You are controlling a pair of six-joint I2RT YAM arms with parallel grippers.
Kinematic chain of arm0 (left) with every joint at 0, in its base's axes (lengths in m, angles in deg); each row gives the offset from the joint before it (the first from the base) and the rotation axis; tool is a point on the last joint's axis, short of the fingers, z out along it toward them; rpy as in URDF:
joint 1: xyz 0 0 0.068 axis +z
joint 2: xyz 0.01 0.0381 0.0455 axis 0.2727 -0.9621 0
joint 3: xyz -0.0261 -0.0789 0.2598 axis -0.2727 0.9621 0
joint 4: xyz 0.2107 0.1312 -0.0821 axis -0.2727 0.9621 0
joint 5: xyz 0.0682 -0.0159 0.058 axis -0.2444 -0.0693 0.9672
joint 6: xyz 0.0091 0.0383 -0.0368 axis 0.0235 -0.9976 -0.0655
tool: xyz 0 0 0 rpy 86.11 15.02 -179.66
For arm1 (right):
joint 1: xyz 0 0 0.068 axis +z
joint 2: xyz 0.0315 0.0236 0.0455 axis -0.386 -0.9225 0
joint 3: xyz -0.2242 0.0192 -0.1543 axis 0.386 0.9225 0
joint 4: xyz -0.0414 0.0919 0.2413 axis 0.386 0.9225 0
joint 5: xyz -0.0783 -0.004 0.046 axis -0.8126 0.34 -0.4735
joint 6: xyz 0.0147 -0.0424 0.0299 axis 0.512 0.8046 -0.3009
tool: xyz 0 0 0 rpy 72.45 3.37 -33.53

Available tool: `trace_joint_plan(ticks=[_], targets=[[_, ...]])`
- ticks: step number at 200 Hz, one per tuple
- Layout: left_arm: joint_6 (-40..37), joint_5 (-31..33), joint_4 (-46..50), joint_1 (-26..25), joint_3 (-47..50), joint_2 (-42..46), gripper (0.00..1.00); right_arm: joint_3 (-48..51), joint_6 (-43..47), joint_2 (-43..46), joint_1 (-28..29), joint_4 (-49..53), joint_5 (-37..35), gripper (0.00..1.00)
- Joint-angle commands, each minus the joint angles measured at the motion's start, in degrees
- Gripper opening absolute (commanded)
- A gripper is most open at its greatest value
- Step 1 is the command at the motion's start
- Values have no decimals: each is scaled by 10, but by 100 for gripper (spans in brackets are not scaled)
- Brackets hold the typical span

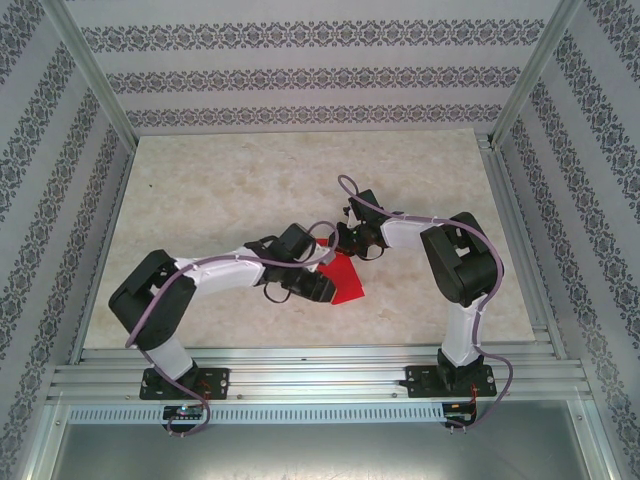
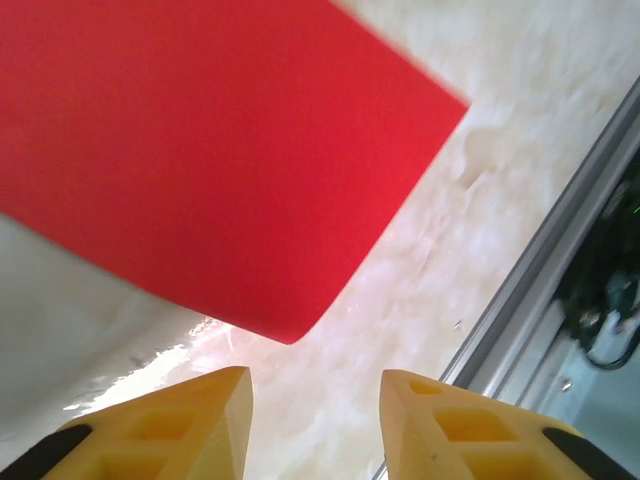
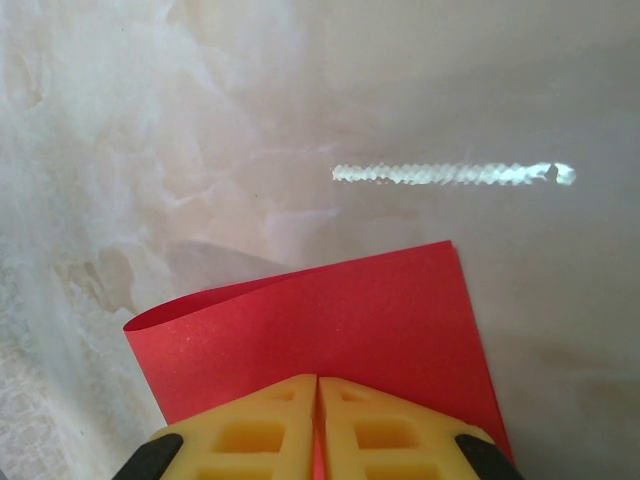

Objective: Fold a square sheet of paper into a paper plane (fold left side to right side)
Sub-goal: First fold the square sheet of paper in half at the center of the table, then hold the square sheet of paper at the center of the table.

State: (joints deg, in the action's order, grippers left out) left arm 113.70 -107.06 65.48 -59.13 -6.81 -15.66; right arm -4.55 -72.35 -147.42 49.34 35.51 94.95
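One plain red sheet of paper [image 3: 330,320], doubled over, fold uncreased.

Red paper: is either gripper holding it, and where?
The right gripper presses down on the thin red paper sheet near its far end, jaws shut. The left gripper is open and holds nothing.

The square sheet of paper [image 3: 330,310] under the right claw [image 3: 317,388] is thin, smooth, matt red paper; that claw and the left claw [image 2: 315,390] are matt yellow plastic with moulded hollows. Beyond the right claw the surface [image 3: 200,120] looks like pale marbled stone with a soft sheen, and right of the left claw runs a dull silver metal rail [image 2: 540,270].
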Motion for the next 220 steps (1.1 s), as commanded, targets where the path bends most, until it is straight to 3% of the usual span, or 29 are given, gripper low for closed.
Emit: trace_joint_plan(ticks=[1,63,131,182,220], targets=[[21,-26,-10,38,-13,14,37,12,13,-24,3,29,-51,10],[48,-46,-67,51,-77,-99,30,14,13,-22,4,31,-52,10],[38,-13,-53,48,-63,-143,30,7,11,-12,3,23,-42,11],[39,8,-49,45,-54,-171,30,10,9,61,-12,23,-30,23],[38,16,-42,44,-53,-171,30,45,29,149,-21,79,-36,23]])
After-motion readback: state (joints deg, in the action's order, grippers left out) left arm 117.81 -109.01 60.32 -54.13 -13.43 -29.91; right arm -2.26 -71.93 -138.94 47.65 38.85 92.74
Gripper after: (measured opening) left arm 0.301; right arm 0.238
